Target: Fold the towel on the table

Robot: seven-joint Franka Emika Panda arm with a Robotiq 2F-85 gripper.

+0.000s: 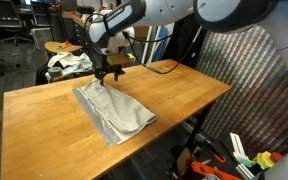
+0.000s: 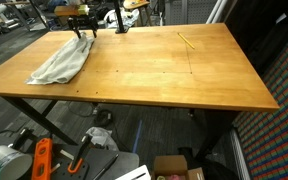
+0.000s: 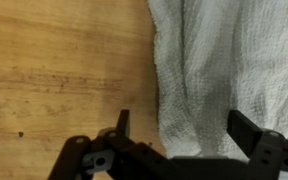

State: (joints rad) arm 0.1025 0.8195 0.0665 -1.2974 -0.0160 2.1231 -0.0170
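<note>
The towel [image 1: 116, 112] lies rumpled on the worktop [image 1: 184, 88], left of the frame's centre in an exterior view, with one corner near the worktop's lower edge. In the wrist view its cloth fills the upper right and bare wood fills the left. The gripper [image 3: 184, 125] hangs above the towel's upper end, jaws spread wide and holding nothing. One finger [image 3: 123, 122] stands over wood just beside the cloth's edge, and the second stands over the cloth. A white fabric bundle [image 1: 69, 62] sits beyond the worktop, upper left.
</note>
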